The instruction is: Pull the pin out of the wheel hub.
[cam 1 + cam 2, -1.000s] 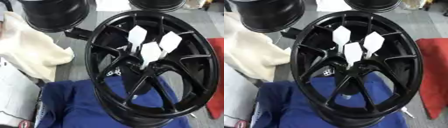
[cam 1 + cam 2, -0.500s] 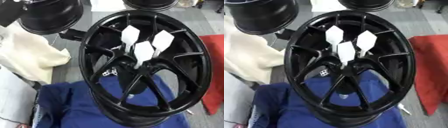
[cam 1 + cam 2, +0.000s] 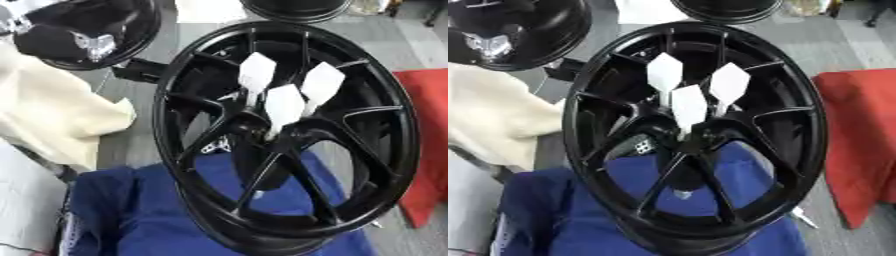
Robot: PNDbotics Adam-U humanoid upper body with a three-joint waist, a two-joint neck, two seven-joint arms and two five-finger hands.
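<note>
Pins with white diamond-shaped tops, three of them, stand in the middle of the black wheel hub (image 3: 289, 135), which is the landmark for everything else. Going left to right: the left pin (image 3: 256, 75) rises highest from the centre of the hub, the middle pin (image 3: 283, 106) sits lowest and nearest the camera, its thin stem going down into the hub's centre, and the right pin (image 3: 321, 84) leans slightly toward the hub's right rim. All three stems are close together at the hub's centre, among the spokes; none is out.

Left of the hub lies a cream cloth (image 3: 52, 120), bunched up, reaching close to the hub's left rim. Up and to the left of the hub is a second black wheel (image 3: 87, 30), with a dark shape and a silvery part at its face; I cannot tell whether that is a robot hand, so I cannot tell if a robot hand is apart, together or clamped on anything. Under the hub's lower half lies a blue cloth (image 3: 131, 215), and the hub rests on it, tilted with its face turned up toward the camera. Above the hub, at the top edge, is part of a third black wheel (image 3: 728, 10). Right of the hub lies a red cloth (image 3: 859, 135), just beside the rim.
</note>
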